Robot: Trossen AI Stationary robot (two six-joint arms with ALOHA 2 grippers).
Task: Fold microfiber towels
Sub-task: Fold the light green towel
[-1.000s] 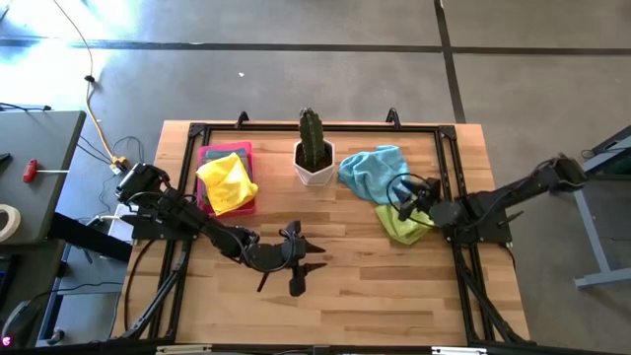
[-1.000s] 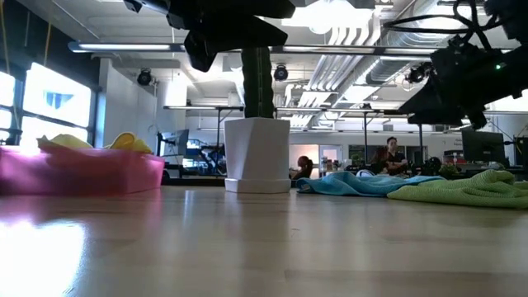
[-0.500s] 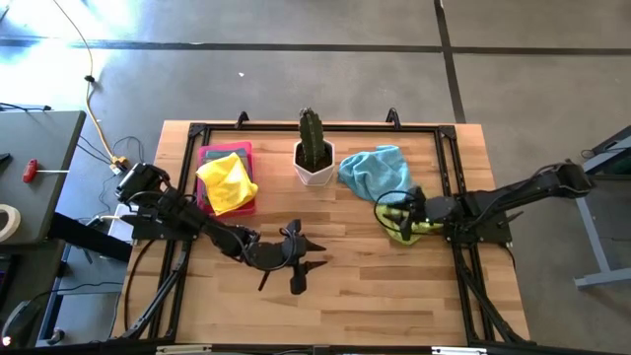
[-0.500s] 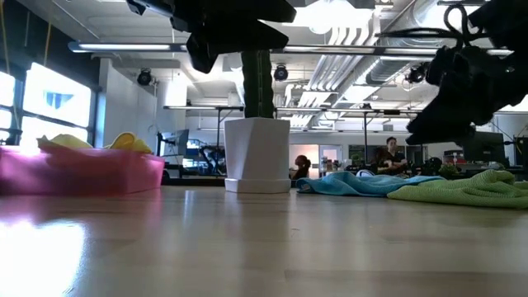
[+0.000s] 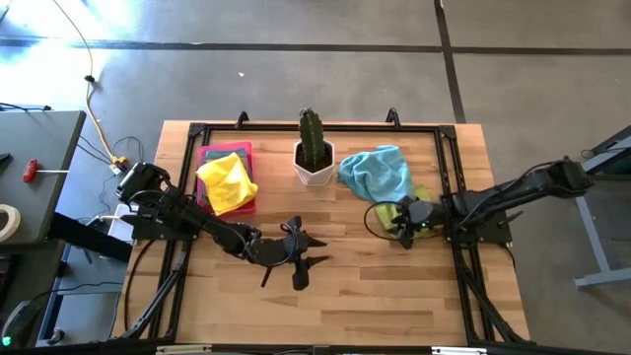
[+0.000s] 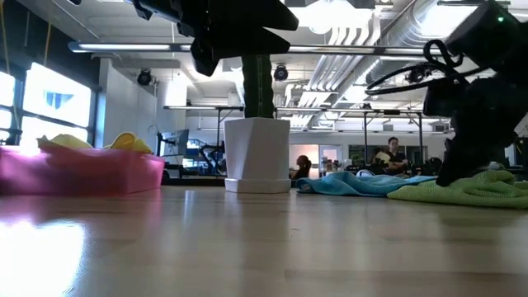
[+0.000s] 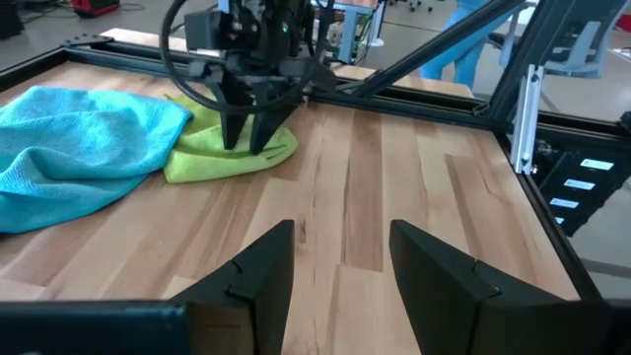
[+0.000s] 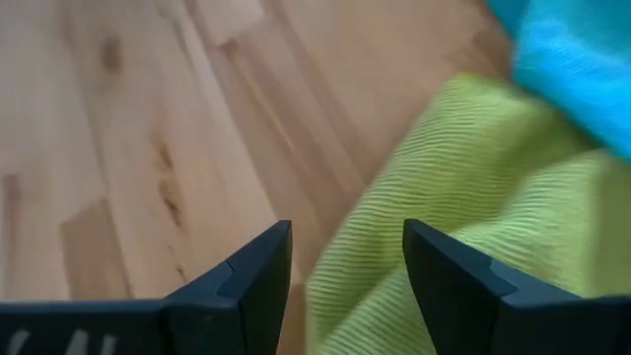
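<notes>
The lime green microfiber towel (image 7: 229,156) is lying crumpled on the wooden table (image 5: 355,286), touching the light blue towel (image 5: 375,170) near the potted cactus (image 5: 314,148). The right gripper (image 7: 246,138) is pointing down at the green towel's edge with its fingers apart, gripping nothing. A yellow towel (image 5: 227,182) is sitting in the pink tray (image 5: 207,155). The left gripper (image 5: 301,258) is hovering mid-table, parted and empty.
</notes>
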